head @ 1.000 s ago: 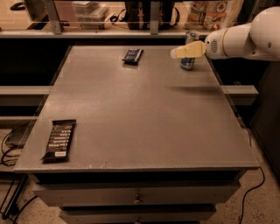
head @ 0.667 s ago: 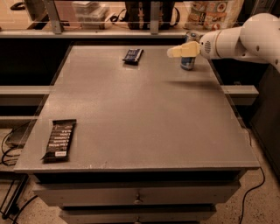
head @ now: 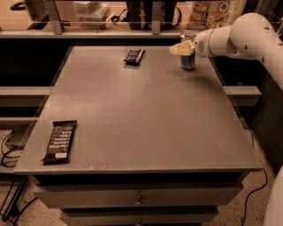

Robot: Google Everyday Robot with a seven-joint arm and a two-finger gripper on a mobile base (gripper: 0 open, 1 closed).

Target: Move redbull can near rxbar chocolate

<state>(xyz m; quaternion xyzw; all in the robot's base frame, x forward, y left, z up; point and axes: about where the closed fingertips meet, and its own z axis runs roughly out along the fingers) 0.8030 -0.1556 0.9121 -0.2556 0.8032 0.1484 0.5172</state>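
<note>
The redbull can (head: pixel 188 62) stands upright at the far right of the grey table (head: pixel 146 114), blue and silver with a silver top. My gripper (head: pixel 180 48) reaches in from the right on a white arm and sits at the can's upper half, partly covering it. The rxbar chocolate (head: pixel 60 141), long, black and lined with white text, lies flat at the table's near left corner, far from the can.
A smaller dark blue-black wrapped bar (head: pixel 134 56) lies at the far middle of the table. A shelf with boxes and bags (head: pixel 212 11) runs behind the table. Cables (head: pixel 9 150) lie on the floor at the left. Drawers (head: pixel 137 198) sit under the tabletop.
The gripper has shifted slightly left at the can. The can has stayed in about the same place, and both bars are unmoved.
</note>
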